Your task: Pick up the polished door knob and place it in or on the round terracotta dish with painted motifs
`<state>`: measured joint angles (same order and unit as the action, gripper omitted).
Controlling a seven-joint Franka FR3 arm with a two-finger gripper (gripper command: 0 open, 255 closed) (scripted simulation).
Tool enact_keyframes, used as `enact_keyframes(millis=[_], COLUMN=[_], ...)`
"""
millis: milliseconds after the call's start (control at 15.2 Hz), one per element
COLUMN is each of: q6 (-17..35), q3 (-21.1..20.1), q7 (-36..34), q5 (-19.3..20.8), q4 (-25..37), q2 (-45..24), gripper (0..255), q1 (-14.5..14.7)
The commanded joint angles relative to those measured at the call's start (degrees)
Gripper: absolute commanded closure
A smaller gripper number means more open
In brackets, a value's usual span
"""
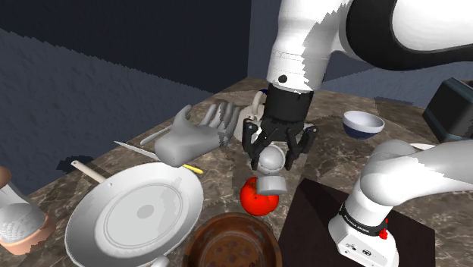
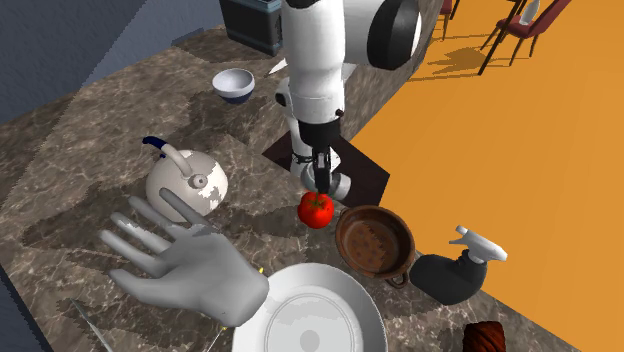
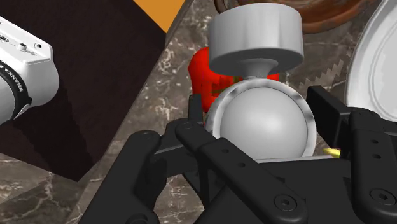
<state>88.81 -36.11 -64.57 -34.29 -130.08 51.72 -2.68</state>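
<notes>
The door knob (image 3: 261, 121) is plain grey, its ball ringed with a bright, silvery sheen. The gripper (image 1: 274, 161) is black all over, on a white arm (image 2: 315, 60) with dark joints. The tomato (image 1: 256, 199) is vivid red. The dish (image 2: 375, 240) is reddish brown, with faint paler spots inside. The big plate (image 1: 133, 220) is white and pale grey, and the glove (image 2: 190, 270) is flat grey. The kettle (image 2: 185, 185) is mottled white with a dark blue handle; the bowl (image 1: 362, 124) is white inside and dark blue outside. The countertop (image 2: 90, 130) is brown marble with pale veins. The floor (image 2: 500, 150) is orange.
</notes>
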Motion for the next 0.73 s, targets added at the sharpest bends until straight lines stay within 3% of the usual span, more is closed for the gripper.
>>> enact_keyframes(millis=[0, 660], q6=[1.0, 4.5], q3=[-3.1, -19.9], q7=[-2.5, -15.0], q5=[-1.4, -4.5], q4=[2.1, 16.3], q2=[-1.5, -10.3], gripper=[255, 255], q1=[-0.5, -7.1])
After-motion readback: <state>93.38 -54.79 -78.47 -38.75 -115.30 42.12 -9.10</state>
